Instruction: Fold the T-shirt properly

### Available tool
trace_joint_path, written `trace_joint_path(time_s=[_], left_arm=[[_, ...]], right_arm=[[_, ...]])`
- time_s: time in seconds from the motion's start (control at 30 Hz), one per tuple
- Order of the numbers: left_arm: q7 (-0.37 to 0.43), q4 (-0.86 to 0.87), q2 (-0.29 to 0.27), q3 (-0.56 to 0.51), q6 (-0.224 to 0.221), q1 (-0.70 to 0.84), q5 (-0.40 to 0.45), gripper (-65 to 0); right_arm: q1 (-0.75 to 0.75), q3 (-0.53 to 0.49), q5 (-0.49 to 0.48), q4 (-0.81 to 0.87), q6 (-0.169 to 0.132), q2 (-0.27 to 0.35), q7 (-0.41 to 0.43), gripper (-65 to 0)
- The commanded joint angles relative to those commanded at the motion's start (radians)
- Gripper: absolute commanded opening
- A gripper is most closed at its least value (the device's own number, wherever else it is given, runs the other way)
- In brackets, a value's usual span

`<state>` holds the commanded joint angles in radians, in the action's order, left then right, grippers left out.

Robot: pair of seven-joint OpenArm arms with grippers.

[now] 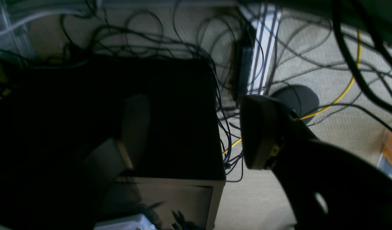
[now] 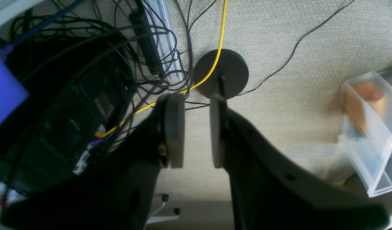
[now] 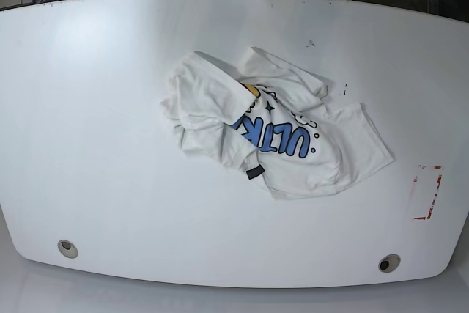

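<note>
still unfolded, t-shirt (image 3: 275, 133) crumpled on table (image 3: 95, 144)

A white table (image 3: 88, 108) stands over beige carpet (image 2: 295, 64) strewn with cables (image 1: 151, 41).

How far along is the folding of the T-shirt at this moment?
Nothing looks done. The T-shirt lies crumpled on the white table, lettering partly covered. Nothing is in hand: the left gripper and right gripper are open, over floor cables, their tips just showing at the top edge of the base view. Spreading flat and every fold remain.
</note>
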<state>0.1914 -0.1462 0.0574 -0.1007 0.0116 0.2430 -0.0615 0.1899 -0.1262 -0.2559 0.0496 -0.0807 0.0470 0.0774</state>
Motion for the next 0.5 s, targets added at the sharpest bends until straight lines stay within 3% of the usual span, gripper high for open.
trace_joint_path(time_s=[0.5], left_arm=[[-0.01, -0.006, -0.006, -0.01, 0.006, -0.011, -0.003, -24.0]], right_arm=[[-0.008, -0.002, 0.001, -0.009, 0.002, -0.002, 0.008, -51.6]])
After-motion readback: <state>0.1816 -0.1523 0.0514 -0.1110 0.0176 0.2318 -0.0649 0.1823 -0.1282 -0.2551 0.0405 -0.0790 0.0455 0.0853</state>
